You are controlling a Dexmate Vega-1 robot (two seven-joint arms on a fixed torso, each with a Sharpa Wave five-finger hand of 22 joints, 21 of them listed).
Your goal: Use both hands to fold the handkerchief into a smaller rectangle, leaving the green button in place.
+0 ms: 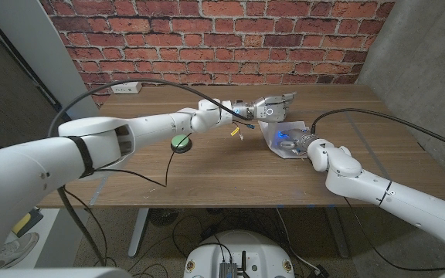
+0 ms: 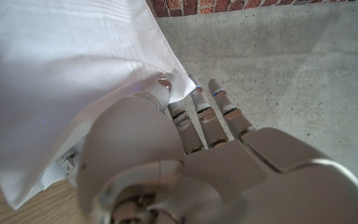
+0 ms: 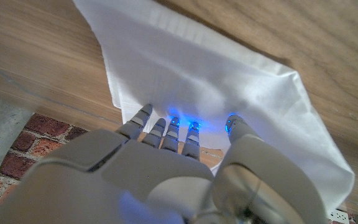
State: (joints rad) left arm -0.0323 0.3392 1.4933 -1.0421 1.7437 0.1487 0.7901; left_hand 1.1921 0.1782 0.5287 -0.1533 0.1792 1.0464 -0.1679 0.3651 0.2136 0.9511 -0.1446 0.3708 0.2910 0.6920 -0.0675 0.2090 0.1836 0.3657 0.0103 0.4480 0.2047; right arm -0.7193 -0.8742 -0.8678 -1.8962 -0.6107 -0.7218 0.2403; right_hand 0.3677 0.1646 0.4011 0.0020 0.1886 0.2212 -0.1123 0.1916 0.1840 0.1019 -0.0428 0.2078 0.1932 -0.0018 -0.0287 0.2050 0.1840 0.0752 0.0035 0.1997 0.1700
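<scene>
The white handkerchief (image 1: 276,137) is at the table's middle right, partly raised off the wood. My left hand (image 1: 273,106) reaches across above its far side. In the left wrist view this hand (image 2: 185,162) pinches a corner of the cloth (image 2: 55,74) between thumb and a finger, with the cloth hanging from it. My right hand (image 1: 309,145) is at the cloth's near right edge. In the right wrist view its fingertips (image 3: 166,127) and thumb are spread open at the cloth (image 3: 216,74), blue light glowing through it. The green button (image 1: 181,141) lies on the table left of the cloth, under my left forearm.
A white power strip (image 1: 126,88) lies at the table's back left edge. A black cable (image 1: 164,171) loops down from my left arm over the table near the button. A brick wall stands behind the wooden table (image 1: 230,174).
</scene>
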